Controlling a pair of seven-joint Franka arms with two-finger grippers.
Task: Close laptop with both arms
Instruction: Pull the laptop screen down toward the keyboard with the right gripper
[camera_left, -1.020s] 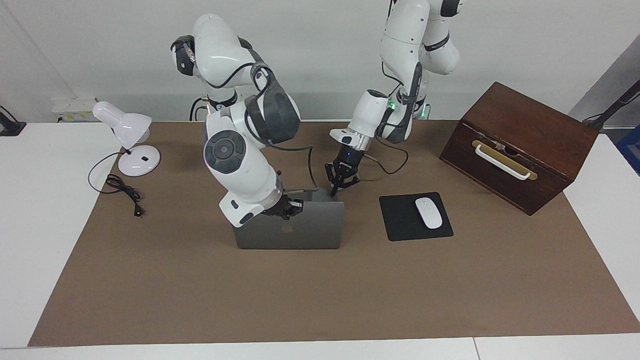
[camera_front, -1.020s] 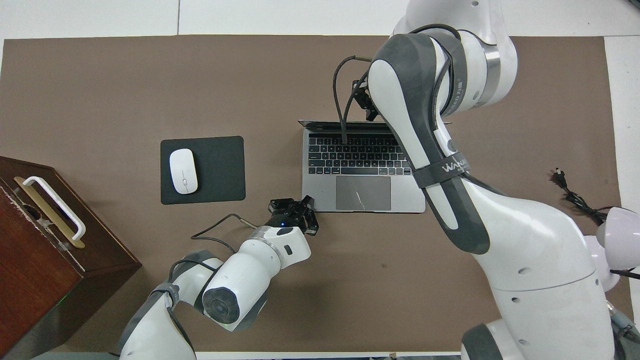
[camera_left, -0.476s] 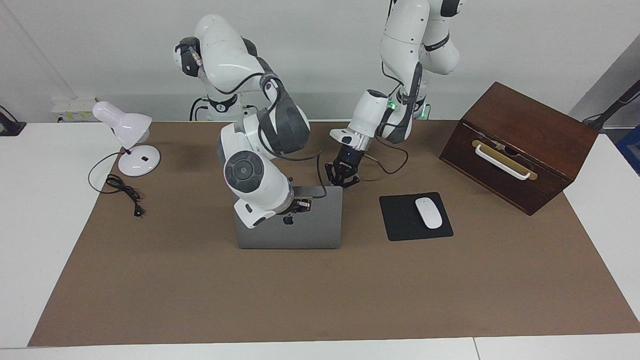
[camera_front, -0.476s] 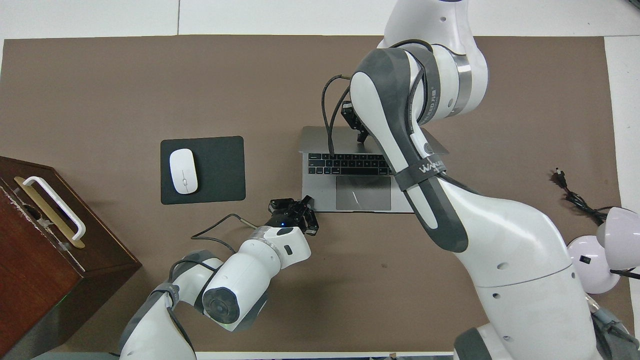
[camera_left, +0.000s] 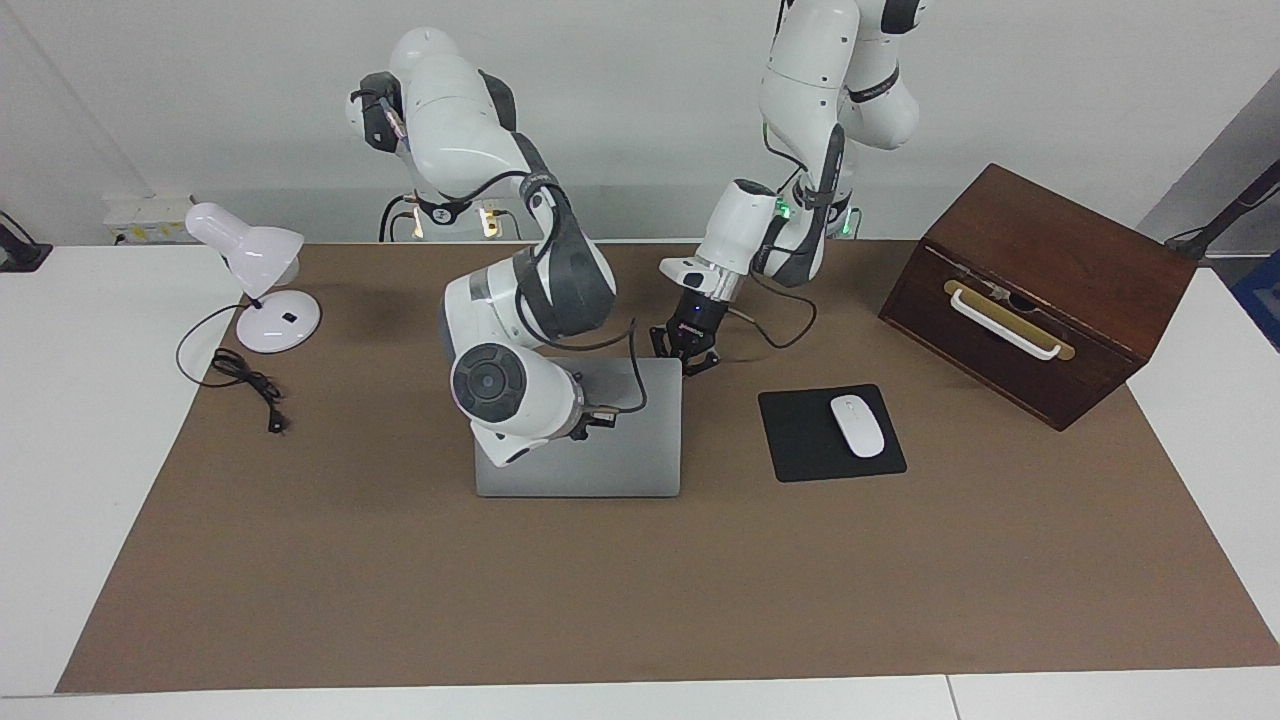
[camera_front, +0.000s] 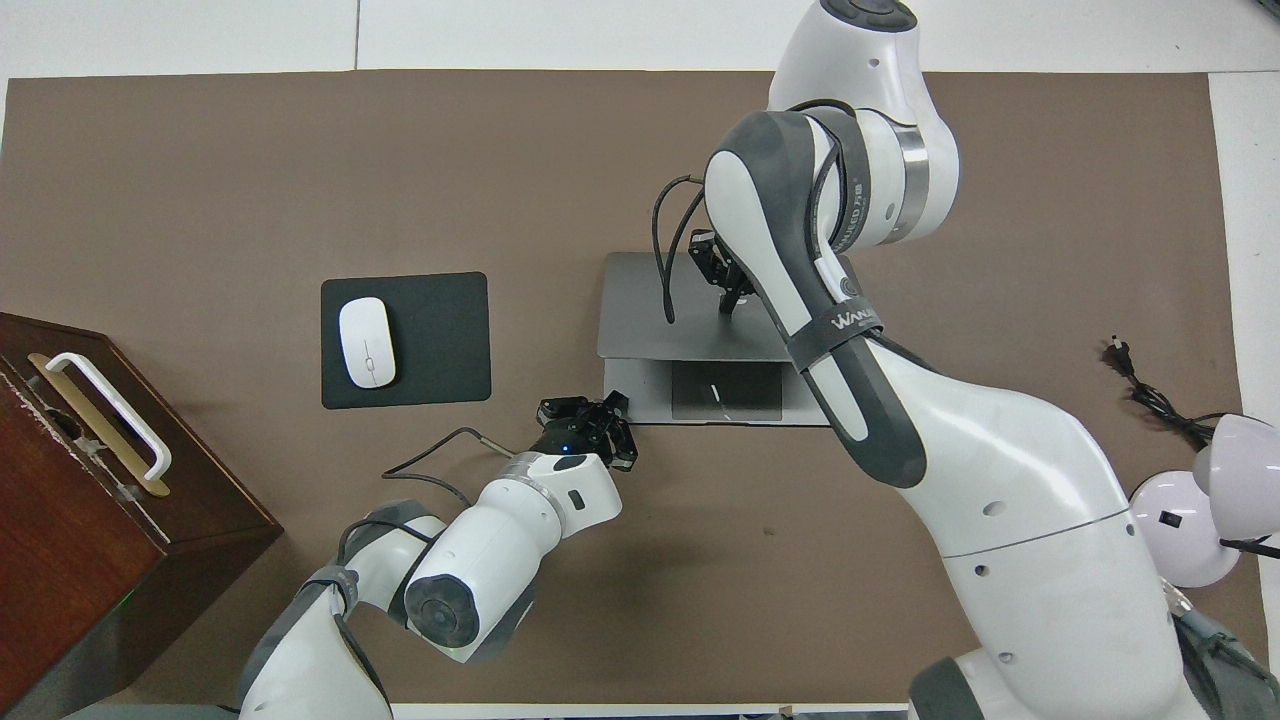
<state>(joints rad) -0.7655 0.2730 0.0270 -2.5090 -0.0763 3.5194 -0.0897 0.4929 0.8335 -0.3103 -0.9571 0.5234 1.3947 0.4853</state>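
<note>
While about half shut, with nearly the whole trackpad showing in the overhead view:
Laptop: thin silver-grey rectangular laptop (camera_left: 590, 455) (camera_front: 690, 310), near the middle of the brown-covered desk (camera_left: 640, 590) (camera_front: 200, 160), lid tilted over the base, not flat.
Right gripper: small black right gripper (camera_left: 590, 417) (camera_front: 722, 280) pressed down on the lid's outer face; jaws: cannot tell whether clenched or released.
Left gripper: small black left gripper (camera_left: 686, 352) (camera_front: 590, 420) at the base's corner nearest the robots, toward the left arm's end; touching or just beside, cannot tell; jaws: cannot tell.
Mouse pad: black square mouse pad (camera_left: 800, 440) (camera_front: 440, 340) beside the laptop, toward the left arm's end.
Mouse: white oval mouse (camera_left: 857, 425) (camera_front: 366, 342) lying on the pad.
Box: dark brown wooden box with a white handle (camera_left: 1040, 290) (camera_front: 90, 480), near the corner at the left arm's end, closest to the robots.
Lamp: white lamp with round base (camera_left: 255, 275) (camera_front: 1215, 500), near the corner at the right arm's end, black cord (camera_left: 245, 385) (camera_front: 1150, 395) trailing beside it.
</note>
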